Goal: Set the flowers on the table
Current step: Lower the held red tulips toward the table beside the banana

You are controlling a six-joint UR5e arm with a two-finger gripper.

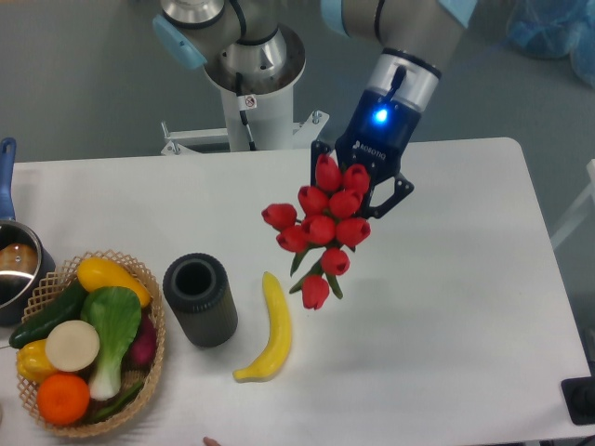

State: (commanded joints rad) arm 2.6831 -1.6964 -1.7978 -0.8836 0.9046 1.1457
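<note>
We see the gripper [361,190] closed around the bunch of red tulips [321,227], though the blooms hide just where its fingers meet the stems. The flowers hang in the air above the white table [446,279], over its middle, with the buds spilling down and to the left of the gripper. The lowest bud sits just right of a yellow banana [268,329] lying on the tabletop. Left of the banana stands a dark cylindrical cup [200,298], and beyond it a wicker basket [56,279] of vegetables and fruit. A metal pot [13,269] with a blue handle sits at the far left edge
</note>
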